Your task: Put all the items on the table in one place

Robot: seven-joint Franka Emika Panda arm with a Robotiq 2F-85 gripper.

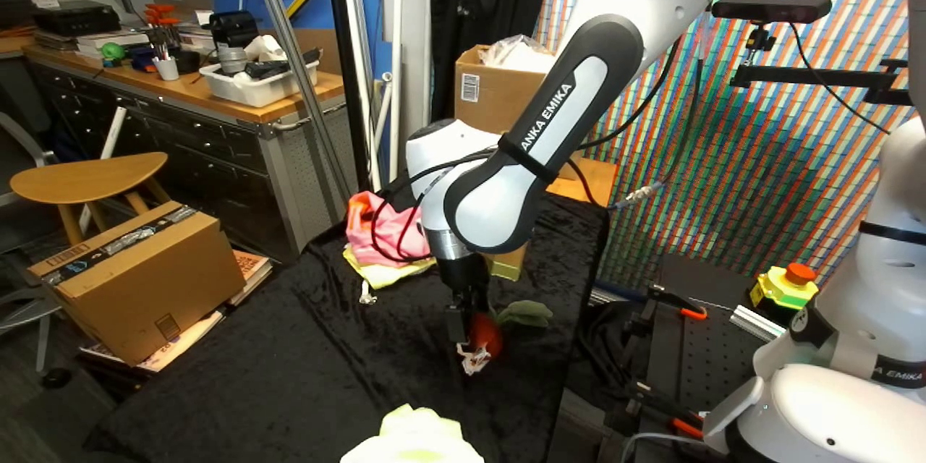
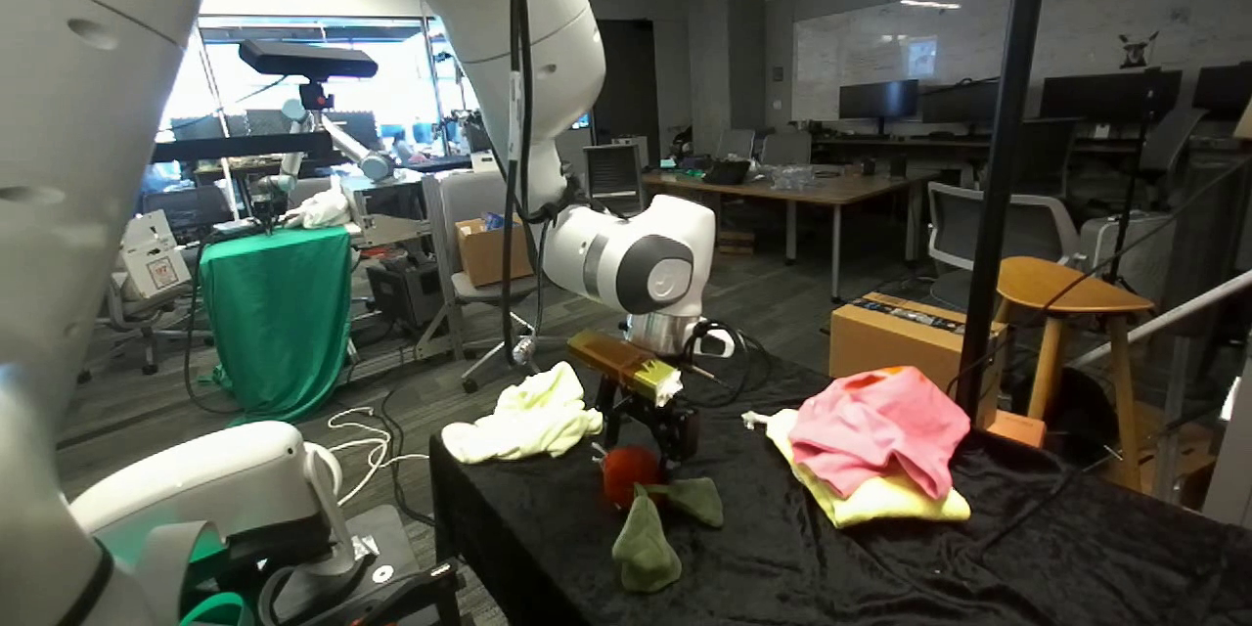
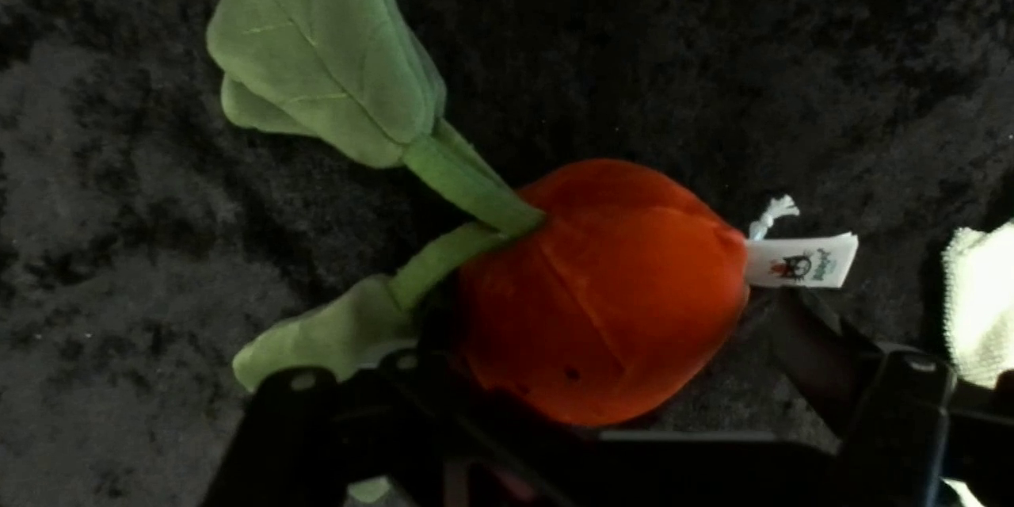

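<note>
A red-orange plush vegetable (image 3: 618,285) with green leaves (image 3: 325,47) and a white tag lies on the black-covered table (image 1: 289,369). It also shows in both exterior views (image 1: 486,336) (image 2: 631,477). My gripper (image 3: 622,325) points down around the plush body, one finger at its leaf end, the other beside its tag end with a visible gap. The gripper is open. A pink cloth (image 2: 885,425) lies on a yellow cloth (image 2: 853,504) with a white knotted end. A separate pale yellow cloth (image 2: 533,416) lies at another table edge and partly in the wrist view (image 3: 982,301).
A yellow-brown boxy part (image 2: 626,367) sits at my wrist, above the fingers. A cardboard box (image 1: 145,282) and a wooden stool (image 1: 90,177) stand off the table. A red and yellow stop button (image 1: 785,288) is beside the arm's base. Black cables hang from the wrist.
</note>
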